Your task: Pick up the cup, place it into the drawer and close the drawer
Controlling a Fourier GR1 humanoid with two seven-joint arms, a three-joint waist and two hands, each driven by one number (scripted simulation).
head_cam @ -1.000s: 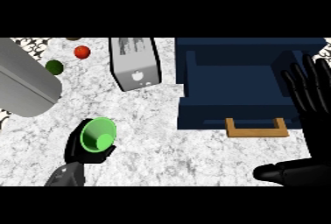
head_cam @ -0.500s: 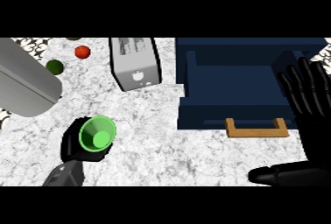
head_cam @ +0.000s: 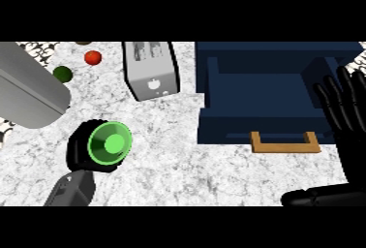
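The left hand point(head_cam: 91, 150) is curling around the green cup point(head_cam: 109, 144), mouth facing up, over the bench point(head_cam: 186, 164) left of the open drawer point(head_cam: 265, 92). The right hand point(head_cam: 346, 109) is resting open.

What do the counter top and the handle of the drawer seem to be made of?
Counter top: apparently polished marble or similar stone, judging by its white surface with grey mottled veining. Drawer handle: probably wood, being a plain matte tan bar against the dark blue drawer; painted plastic is also possible.
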